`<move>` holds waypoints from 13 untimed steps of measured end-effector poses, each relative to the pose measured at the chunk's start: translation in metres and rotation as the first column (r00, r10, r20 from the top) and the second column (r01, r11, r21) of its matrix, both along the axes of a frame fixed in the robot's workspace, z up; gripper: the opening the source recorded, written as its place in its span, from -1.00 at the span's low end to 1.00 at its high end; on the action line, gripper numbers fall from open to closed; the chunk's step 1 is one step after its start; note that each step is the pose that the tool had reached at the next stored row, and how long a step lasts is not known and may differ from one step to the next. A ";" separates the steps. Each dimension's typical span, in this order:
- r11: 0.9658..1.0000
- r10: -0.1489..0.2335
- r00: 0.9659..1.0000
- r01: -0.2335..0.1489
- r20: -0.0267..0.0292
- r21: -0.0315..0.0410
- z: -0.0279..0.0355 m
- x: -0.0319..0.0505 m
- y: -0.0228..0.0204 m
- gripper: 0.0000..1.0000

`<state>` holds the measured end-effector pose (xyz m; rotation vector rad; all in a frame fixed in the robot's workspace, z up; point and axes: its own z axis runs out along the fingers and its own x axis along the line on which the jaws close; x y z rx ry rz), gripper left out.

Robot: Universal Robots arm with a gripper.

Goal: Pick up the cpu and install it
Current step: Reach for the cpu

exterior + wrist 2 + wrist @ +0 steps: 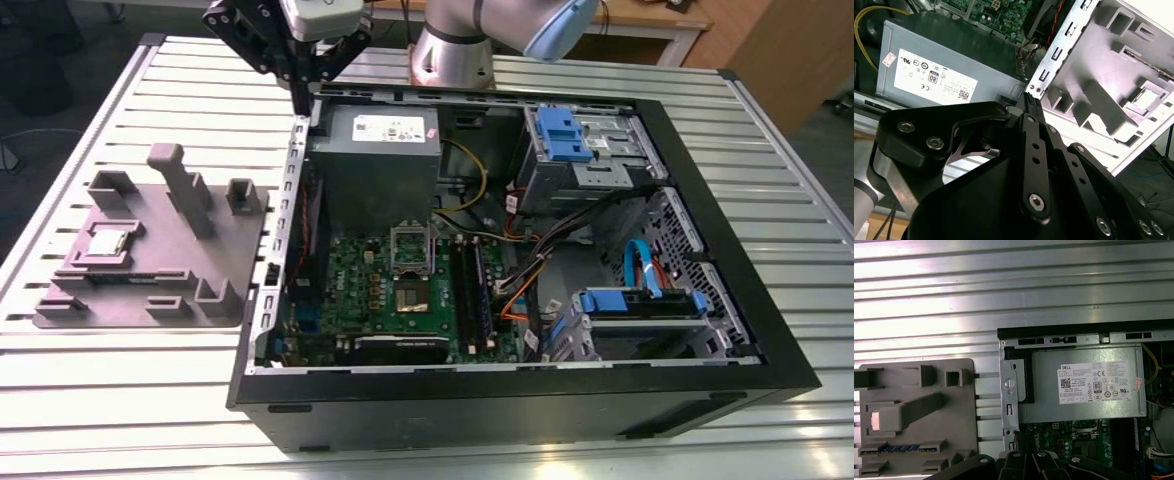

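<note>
The cpu is a small silvery square lying in a pocket of the grey fixture plate, on the table at the exterior view's left, outside the computer case. It also shows in both wrist views as a pale square, the cpu. My black gripper hangs above the case's back left corner, well away from the cpu, with its fingers together and nothing between them. In the second wrist view the gripper tapers to one tip. The green motherboard lies in the case, its metal socket frame standing raised.
The open black computer case holds a grey power supply, blue drive cages and loose cables. Upright grey blocks rise from the fixture plate. The ribbed metal table runs all around.
</note>
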<state>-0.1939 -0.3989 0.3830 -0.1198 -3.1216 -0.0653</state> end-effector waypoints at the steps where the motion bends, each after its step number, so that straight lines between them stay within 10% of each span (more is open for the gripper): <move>1: 1.000 0.000 1.000 0.000 0.000 0.000 0.0000 -0.0004 0.0000 -0.80; 13: 1.000 0.000 1.000 0.000 0.000 0.000 0.0000 -0.0036 0.0000 -0.80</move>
